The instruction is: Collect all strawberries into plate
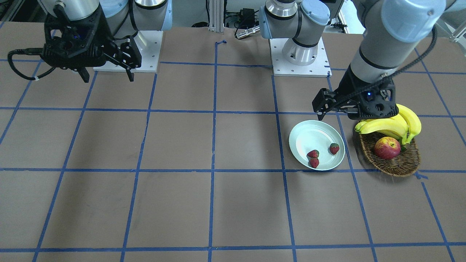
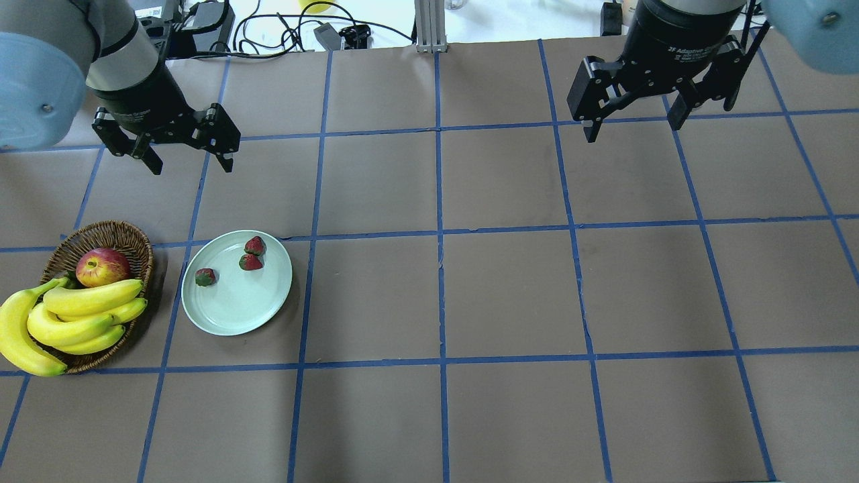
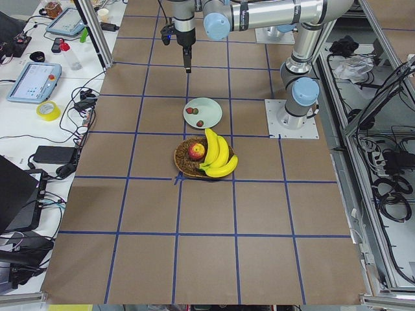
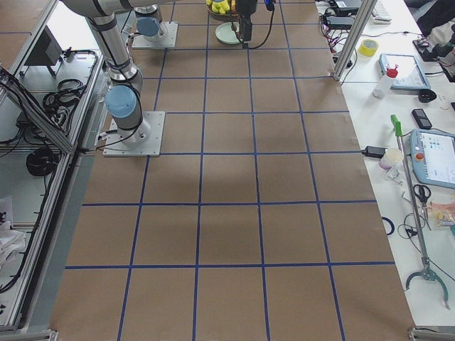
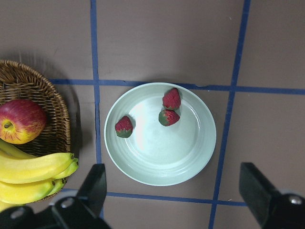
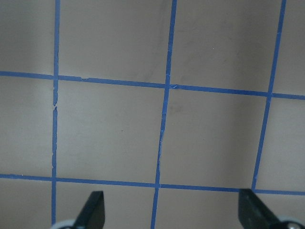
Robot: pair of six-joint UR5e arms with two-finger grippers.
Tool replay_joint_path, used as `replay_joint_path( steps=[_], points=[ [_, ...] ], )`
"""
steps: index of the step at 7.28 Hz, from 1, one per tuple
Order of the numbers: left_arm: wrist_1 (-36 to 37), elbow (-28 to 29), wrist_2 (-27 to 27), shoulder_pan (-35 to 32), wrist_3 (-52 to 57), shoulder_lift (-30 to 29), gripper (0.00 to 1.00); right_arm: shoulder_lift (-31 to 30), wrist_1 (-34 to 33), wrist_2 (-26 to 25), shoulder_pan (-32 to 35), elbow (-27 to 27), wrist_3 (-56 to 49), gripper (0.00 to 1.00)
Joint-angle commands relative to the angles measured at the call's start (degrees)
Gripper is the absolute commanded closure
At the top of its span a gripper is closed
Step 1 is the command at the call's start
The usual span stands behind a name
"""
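Note:
Three small red strawberries (image 2: 254,245) (image 2: 250,262) (image 2: 205,276) lie inside the pale mint plate (image 2: 235,305) at the table's left. In the left wrist view two strawberries (image 5: 171,98) (image 5: 168,117) touch near the far rim of the plate (image 5: 157,157), and one (image 5: 124,127) lies apart. My left gripper (image 2: 193,164) is open and empty, raised beyond the plate. In the front view it (image 1: 342,116) hangs over the plate's (image 1: 309,136) back edge. My right gripper (image 2: 634,131) is open and empty, high over bare table at the far right.
An oval wicker basket (image 2: 100,231) stands just left of the plate, holding a red-yellow apple (image 2: 102,266) and a bunch of bananas (image 2: 74,315). Brown table paper with blue tape grid lines covers the other squares.

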Motion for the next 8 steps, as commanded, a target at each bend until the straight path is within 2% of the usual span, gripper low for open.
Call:
replay_joint_path(
  steps=[1,3,8],
  points=[
    [-0.36,1.55,-0.38,-3.64,-2.48,2.51,0.00,0.13,-0.08,-0.13,0.84,0.01,0.00,0.00],
    [-4.83,2.17,-5.36,-3.74,-2.57,5.58,0.00,0.13,-0.08,-0.40,0.84,0.01,0.00,0.00],
    [-5.64,1.21,-5.47,-3.65,-2.39,7.09,0.00,0.22,-0.08,-0.48,0.76,0.01,0.00,0.00]
  ],
)
